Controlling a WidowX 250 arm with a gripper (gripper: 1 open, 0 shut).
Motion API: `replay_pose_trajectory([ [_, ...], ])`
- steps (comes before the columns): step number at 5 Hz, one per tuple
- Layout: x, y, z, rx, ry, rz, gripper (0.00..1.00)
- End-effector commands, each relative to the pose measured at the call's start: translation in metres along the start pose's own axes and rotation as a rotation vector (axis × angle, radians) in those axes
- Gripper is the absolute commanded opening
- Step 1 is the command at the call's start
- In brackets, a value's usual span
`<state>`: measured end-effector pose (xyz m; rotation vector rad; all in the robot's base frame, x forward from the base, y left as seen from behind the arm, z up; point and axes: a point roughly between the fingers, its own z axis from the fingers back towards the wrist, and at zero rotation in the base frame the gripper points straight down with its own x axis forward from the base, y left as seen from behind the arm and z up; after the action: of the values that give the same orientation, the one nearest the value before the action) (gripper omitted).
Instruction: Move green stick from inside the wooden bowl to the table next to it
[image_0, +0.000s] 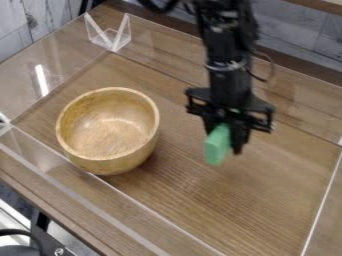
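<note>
Gripper (217, 128), dark and blocky at the end of the black robot arm (214, 45), is closed on the bright green, flat rectangular stick (217, 146) in my camera view. I see the stick pointing downward from between the fingertips, roughly upright with a slight tilt, its upper end hidden by the gripper. Beneath it I have the brown wood-grain tabletop (201, 205) with long plank-like streaks; whether the stick's lower end touches that surface, I cannot tell. Just beside the gripper, toward the left edge of my view, sits the round, light tan wooden bowl (108, 131) with a thick rim, upright on the table. The stick is outside the bowl and apart from it.
</note>
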<state>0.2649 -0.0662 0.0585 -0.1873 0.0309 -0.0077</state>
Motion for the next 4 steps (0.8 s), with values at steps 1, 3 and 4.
replay_pose_trajectory([
  [1,0.008,0.011,0.008,0.000,-0.049,0.013,0.00],
  [3,0.007,0.016,-0.001,0.015,-0.044,0.005,0.00],
  [4,0.007,0.018,-0.004,0.020,-0.038,0.005,0.00],
])
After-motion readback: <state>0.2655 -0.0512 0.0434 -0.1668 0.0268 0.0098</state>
